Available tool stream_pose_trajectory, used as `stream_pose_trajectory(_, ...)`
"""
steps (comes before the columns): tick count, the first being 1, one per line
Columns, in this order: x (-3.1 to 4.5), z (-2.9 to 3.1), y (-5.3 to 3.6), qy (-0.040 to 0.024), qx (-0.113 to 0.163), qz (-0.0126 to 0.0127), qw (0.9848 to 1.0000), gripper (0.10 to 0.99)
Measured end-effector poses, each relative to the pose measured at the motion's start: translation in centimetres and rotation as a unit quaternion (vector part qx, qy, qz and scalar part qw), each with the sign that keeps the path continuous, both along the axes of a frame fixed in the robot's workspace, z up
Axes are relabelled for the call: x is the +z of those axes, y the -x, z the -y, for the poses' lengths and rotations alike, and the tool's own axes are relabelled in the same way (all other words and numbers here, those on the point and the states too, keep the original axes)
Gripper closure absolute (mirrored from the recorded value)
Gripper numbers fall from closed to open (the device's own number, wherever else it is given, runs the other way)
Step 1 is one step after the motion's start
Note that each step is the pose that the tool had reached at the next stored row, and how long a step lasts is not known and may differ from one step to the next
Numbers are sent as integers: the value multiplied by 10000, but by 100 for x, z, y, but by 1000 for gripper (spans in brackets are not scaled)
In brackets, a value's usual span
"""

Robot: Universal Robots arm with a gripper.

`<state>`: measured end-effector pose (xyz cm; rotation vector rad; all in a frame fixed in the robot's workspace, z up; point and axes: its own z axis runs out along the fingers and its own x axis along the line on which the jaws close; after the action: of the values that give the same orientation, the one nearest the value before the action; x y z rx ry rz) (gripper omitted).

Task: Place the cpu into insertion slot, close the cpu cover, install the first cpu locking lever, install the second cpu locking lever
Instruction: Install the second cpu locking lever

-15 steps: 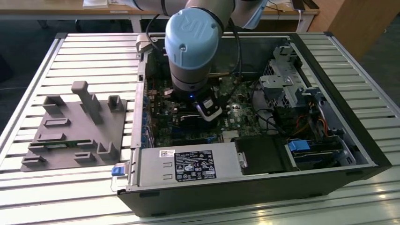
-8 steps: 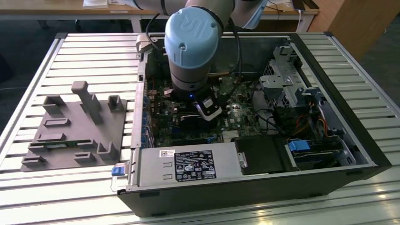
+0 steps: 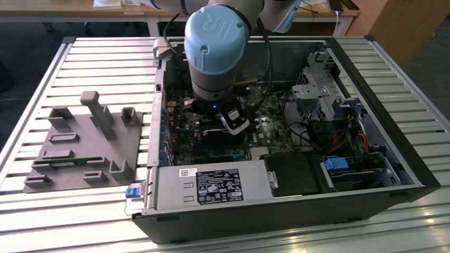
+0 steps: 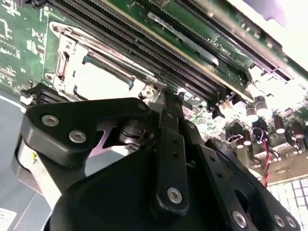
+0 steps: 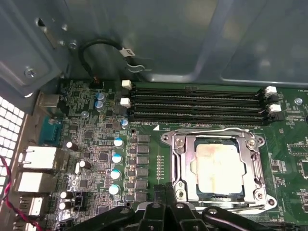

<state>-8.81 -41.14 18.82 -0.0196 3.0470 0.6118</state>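
Open room above the cpu cover (image 5: 217,166) — memory slots (image 5: 197,103) just beside

Gripper (image 4: 166,103): black linkage fingers close together, tips just beside the socket's edge.
CPU (image 4: 103,82): seated in socket, cover (image 4: 65,53) framing it.
Memory slots (image 4: 159,48): alongside, on the green board (image 4: 19,29).

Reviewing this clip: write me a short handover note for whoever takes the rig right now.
Gripper: down inside the open computer case, at the socket's edge; fingers closed.
Cpu: seated in the insertion slot on the motherboard.
Cpu cover: lying down around the chip, closed.
Left: whether both locking levers are latched cannot be told.
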Motion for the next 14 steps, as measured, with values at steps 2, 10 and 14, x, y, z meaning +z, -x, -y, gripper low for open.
stream_pose_trajectory(2, 19, -1, 1, 5, 0, 0, 10000, 980)
stream_pose_trajectory(10, 182, -5, 1, 7, 0, 0, 10000, 980)
stream_pose_trajectory(14, 255, -4, 1, 7, 0, 0, 10000, 980)
